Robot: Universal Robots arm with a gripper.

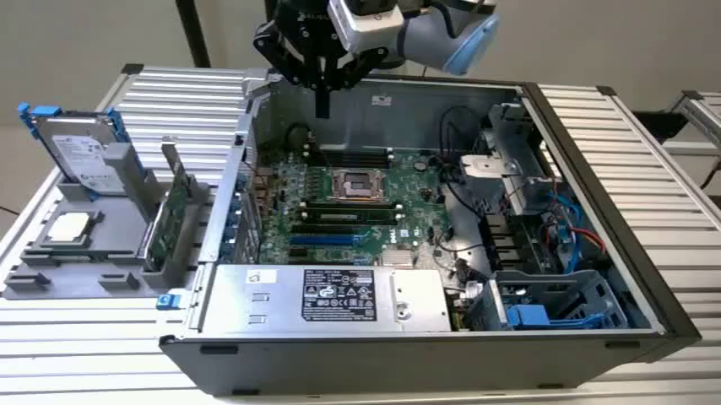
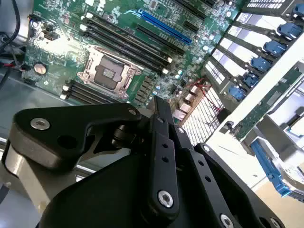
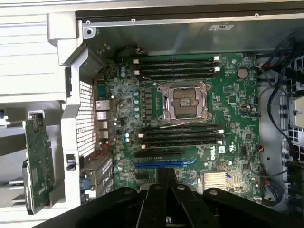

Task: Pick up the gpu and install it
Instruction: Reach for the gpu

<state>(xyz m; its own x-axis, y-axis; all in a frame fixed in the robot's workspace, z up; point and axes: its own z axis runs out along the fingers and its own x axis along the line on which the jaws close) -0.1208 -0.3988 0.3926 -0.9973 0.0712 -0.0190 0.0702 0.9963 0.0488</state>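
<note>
Tool (image 1: 323,105) pinched together over case (image 1: 428,110), gpu (image 1: 169,221) standing on edge, long axis along case wall

Wall (image 1: 90,34): plain, pale beige, behind the scene in the exterior view. Table (image 1: 631,143): ribbed silver metal slats, unevenly lit. Post (image 1: 194,34): dark, thin, before the wall, toward the exterior view's left. Second slatted surface (image 1: 701,114): apart from the table, at the exterior view's right edge
</note>
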